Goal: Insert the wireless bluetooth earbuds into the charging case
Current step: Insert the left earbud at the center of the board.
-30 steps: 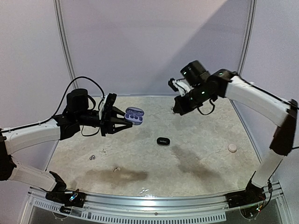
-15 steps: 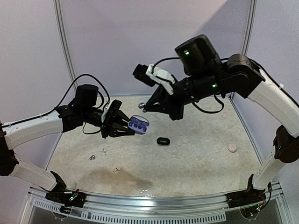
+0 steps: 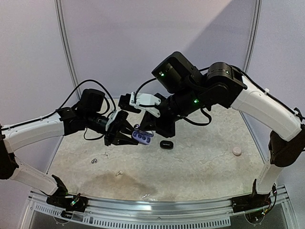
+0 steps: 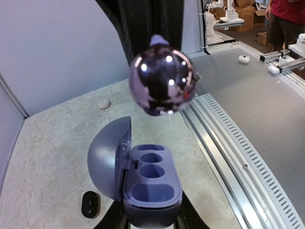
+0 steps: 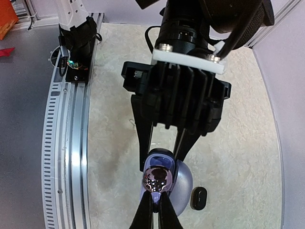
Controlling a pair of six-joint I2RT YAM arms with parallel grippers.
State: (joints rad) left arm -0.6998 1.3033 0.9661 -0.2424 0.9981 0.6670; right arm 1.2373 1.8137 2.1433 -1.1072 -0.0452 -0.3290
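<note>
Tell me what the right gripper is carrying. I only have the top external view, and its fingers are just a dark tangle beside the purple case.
Observer: The right wrist camera shows the right gripper pinching one shiny, silvery earbud at its fingertips.
Operator: Report whether it is seated in the case yet.
Observer: Not yet. On the left wrist camera, the earbud hangs apart from the open charging case held in the left gripper, and the recesses that show are empty.
</note>
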